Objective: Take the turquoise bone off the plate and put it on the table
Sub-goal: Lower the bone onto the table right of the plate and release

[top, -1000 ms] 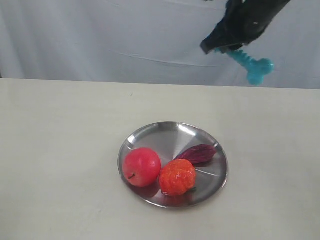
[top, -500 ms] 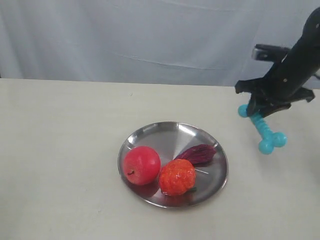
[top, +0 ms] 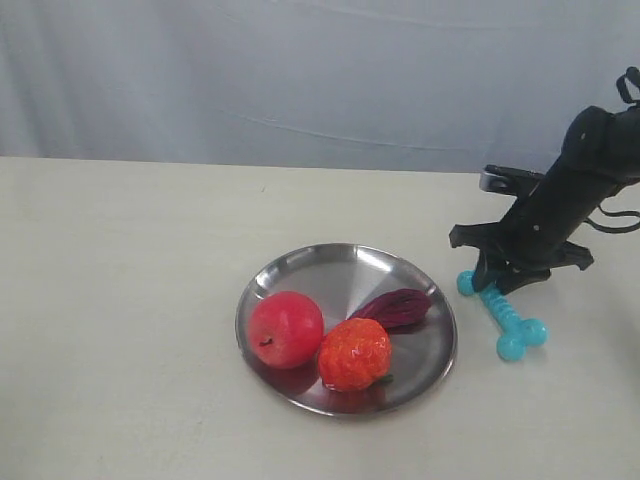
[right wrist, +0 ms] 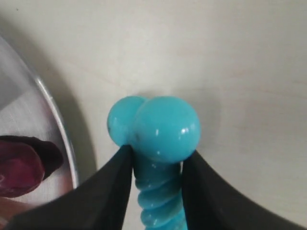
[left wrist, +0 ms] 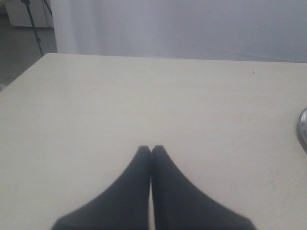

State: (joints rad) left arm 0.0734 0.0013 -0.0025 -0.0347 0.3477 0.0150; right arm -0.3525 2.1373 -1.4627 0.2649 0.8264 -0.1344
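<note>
The turquoise bone (top: 510, 325) is off the plate (top: 330, 272), just right of its rim, slanting down with its lower knob at the table (top: 120, 320). My right gripper (top: 493, 284) is shut on the bone's ribbed shaft near the upper knob. In the right wrist view the bone (right wrist: 165, 127) sits between the two black fingers of the right gripper (right wrist: 157, 158), with the plate's rim (right wrist: 58, 132) beside it. The left gripper (left wrist: 151, 148) is shut and empty over bare table; it does not show in the exterior view.
On the plate lie a red apple (top: 285, 331), an orange-red strawberry-like fruit (top: 354, 353) and a dark purple piece (top: 397, 306). A grey curtain (top: 300, 70) hangs behind the table. The plate's edge (left wrist: 303, 129) shows in the left wrist view.
The right arm came down from high above the table's back right, carrying the bone, to table level just right of the plate. The items on the plate stayed put.
</note>
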